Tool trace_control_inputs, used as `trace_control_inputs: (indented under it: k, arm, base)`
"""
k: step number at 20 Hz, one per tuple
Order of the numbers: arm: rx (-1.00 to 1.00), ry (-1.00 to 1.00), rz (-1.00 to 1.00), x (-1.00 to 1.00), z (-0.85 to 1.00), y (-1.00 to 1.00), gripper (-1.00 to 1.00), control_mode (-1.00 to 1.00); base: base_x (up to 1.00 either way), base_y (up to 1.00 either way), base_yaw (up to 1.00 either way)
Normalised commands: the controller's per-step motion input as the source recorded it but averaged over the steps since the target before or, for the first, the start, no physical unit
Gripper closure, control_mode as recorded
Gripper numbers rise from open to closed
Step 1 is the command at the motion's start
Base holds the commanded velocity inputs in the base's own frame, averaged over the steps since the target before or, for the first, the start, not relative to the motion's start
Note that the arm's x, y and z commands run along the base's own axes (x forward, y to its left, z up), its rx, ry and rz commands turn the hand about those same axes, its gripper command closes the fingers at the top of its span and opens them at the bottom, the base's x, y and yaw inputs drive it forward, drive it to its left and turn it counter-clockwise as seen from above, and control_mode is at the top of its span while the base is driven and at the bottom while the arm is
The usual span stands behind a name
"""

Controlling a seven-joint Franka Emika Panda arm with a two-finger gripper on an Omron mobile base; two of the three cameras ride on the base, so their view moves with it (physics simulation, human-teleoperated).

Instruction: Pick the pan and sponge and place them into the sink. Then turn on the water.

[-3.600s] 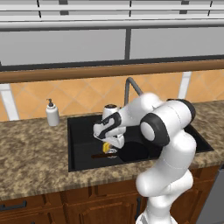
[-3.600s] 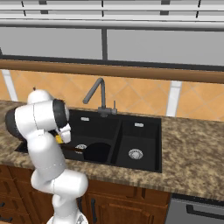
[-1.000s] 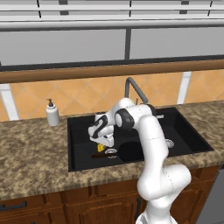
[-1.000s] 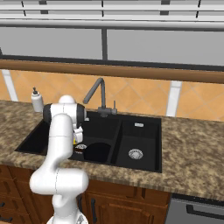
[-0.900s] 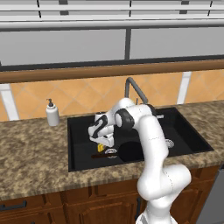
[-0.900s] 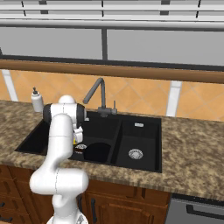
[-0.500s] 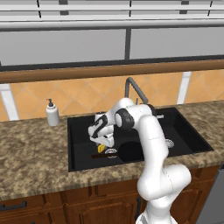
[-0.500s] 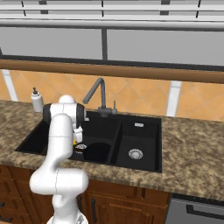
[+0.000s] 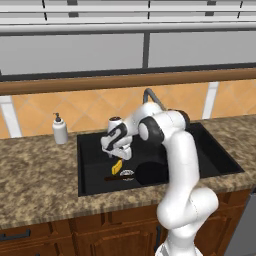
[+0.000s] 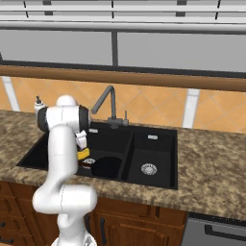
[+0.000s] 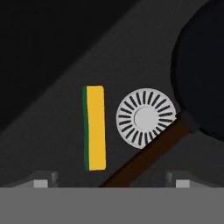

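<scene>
Now the jaws hang open over the sink's (image 9: 85, 165) left basin, where the light, squashy sponge (image 11: 94, 127) lies beside the stiff pan (image 11: 201, 65), best held by its handle.

Pretty clearly a home kitchen: granite-look counter (image 9: 35, 180), black double sink (image 10: 144, 144) with gooseneck faucet (image 10: 108, 103), orange tile backsplash (image 10: 153, 110), wood cabinets (image 9: 75, 232) underneath.

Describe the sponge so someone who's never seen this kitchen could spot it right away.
Find the black double sink in the granite counter and look into its left basin. Beside the round silver drain, under the open pincer, lies the sponge. It is a small yellow block with a green edge, the only bright thing next to the black pan.
</scene>
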Motion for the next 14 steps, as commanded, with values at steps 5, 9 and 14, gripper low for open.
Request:
trace_control_inputs:
  k: [5, 9, 14]
  arm:
    - [0.0, -0.2, 0.0, -0.62, 1.0, 0.0, -1.0, -1.0]
    - [0.01, -0.15, 0.0, -0.73, 1.0, -0.03, -1.0, -1.0]
    - [0.09, -0.02, 0.02, -0.32, 0.77, -0.19, -1.0, -1.0]
  base:
    - [0.0, 0.0, 0.0]
    - [0.0, 0.0, 0.0]
    - [0.0, 0.0, 0.0]
